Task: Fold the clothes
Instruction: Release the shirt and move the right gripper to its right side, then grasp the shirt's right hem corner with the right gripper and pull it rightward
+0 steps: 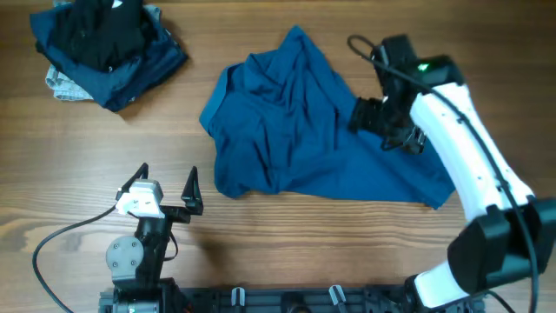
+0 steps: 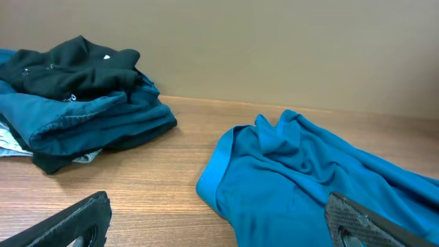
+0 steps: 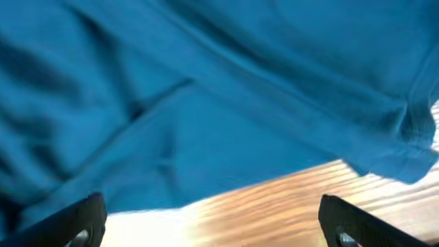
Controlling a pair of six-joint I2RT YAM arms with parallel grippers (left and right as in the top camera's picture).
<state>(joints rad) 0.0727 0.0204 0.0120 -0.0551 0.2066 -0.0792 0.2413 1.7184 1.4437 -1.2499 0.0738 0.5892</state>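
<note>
While the right hand hovered over the blue shirt's right edge, its fingers stood wide apart, gripping nothing; from overhead its tips were lost against the cloth. The shirt lay crumpled on the table. Below the shirt's left corner, the left hand gaped empty. Far left of the shirt, a heap of dark clothes was cut off at the top.

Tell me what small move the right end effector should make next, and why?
Probably lower the right end effector onto the edge of the shirt just ahead of it and close. Its jaws stand open with nothing held, the shirt lies crumpled rather than flat, and the right wrist view shows that edge lying on the bare table near the fingers.
</note>
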